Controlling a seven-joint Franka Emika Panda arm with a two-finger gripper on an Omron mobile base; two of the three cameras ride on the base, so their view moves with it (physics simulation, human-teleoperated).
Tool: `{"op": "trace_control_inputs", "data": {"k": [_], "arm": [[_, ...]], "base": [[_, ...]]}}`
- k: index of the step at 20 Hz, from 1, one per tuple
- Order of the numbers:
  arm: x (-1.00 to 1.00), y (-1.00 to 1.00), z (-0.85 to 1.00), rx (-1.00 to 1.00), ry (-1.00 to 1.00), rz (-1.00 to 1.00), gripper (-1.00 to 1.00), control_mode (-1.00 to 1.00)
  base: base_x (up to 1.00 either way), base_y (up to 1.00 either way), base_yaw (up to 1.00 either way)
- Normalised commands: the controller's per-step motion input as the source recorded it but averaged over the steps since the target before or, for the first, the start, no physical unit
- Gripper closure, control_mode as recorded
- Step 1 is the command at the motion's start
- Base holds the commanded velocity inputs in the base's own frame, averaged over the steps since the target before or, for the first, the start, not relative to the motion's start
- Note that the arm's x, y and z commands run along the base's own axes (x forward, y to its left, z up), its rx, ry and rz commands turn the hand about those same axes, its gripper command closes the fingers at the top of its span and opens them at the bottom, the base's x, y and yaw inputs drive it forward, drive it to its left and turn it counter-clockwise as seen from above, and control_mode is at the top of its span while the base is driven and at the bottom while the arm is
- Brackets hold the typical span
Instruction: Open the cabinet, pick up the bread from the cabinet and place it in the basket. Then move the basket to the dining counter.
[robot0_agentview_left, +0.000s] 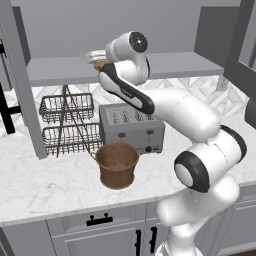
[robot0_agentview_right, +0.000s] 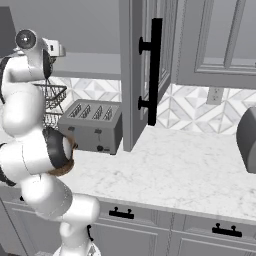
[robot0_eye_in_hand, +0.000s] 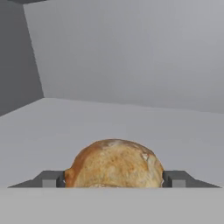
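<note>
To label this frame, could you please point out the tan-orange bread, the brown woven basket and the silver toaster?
Tan-orange bread (robot0_eye_in_hand: 114, 164): hand view, crust centre.
Brown woven basket (robot0_agentview_left: 118, 170): left base view, front wall.
Silver toaster (robot0_agentview_left: 134, 134): left base view, front face.

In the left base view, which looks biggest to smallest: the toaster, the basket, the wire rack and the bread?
1. Wire rack
2. Toaster
3. Basket, though it sits nearer the camera, so its look is flattered
4. Bread, a small bit showing beside the arm

Base views flank the toaster; hand view close inside the cabinet.
</note>
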Motion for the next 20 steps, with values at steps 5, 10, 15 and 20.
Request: {"op": "trace_control_inputs", "data": {"k": [5, 10, 15, 20], "arm": [[-1.0, -0.19, 0.24, -0.03, -0.01, 0.06, 1.0, -1.0], [-1.0, -0.21, 0.16, -0.09, 0.14, 0.0, 1.0, -1.0], [-0.87, -0.08, -0.47, -0.18, 0.3, 0.0, 1.0, -1.0], [-0.21, -0.02, -0.98, -0.17, 0.31, 0.01, 1.0, -1.0]], "base": [[0.0, 0.0, 0.0], [0.0, 0.0, 0.0], [0.0, 0.0, 0.0], [0.0, 0.0, 0.0]]}}
